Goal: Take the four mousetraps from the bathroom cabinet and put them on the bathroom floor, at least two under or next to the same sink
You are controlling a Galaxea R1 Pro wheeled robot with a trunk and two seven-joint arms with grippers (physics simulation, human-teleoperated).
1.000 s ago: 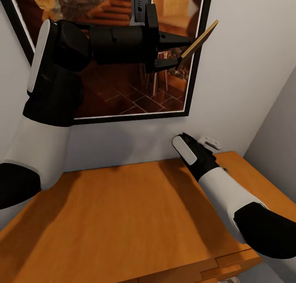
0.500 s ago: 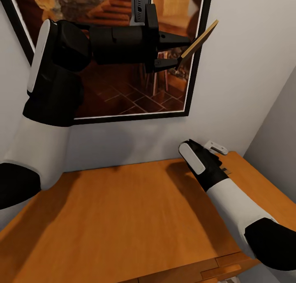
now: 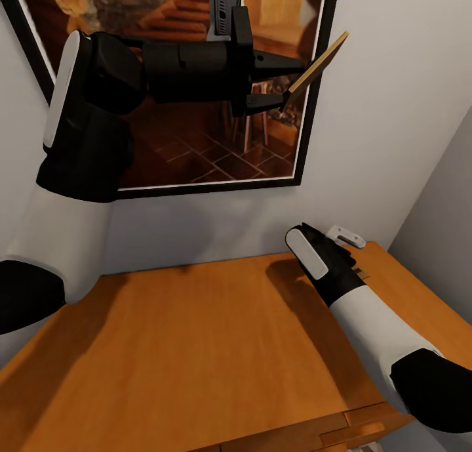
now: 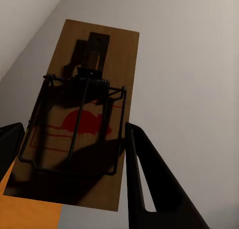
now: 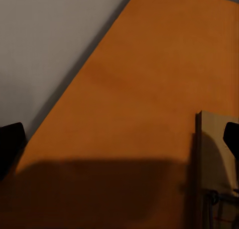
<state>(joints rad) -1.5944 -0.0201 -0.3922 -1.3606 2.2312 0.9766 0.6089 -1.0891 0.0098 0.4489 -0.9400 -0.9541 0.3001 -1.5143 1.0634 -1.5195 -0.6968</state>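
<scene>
Left gripper is clamped on one mousetrap, raised in front of the framed picture, well above the cabinet; no change there across the last second. In the left wrist view the trap sits between the fingers, spring and red mark facing the camera.

Right arm has slid further toward the back corner of the cabinet top over the last second, then settled. Right gripper is hidden behind its own wrist; its wrist view shows the jaws open. Its wrist view shows a second mousetrap lying flat on the top, close by one fingertip.

Judgement: right arm is lining up a second pickup. No trap is on the floor yet.
</scene>
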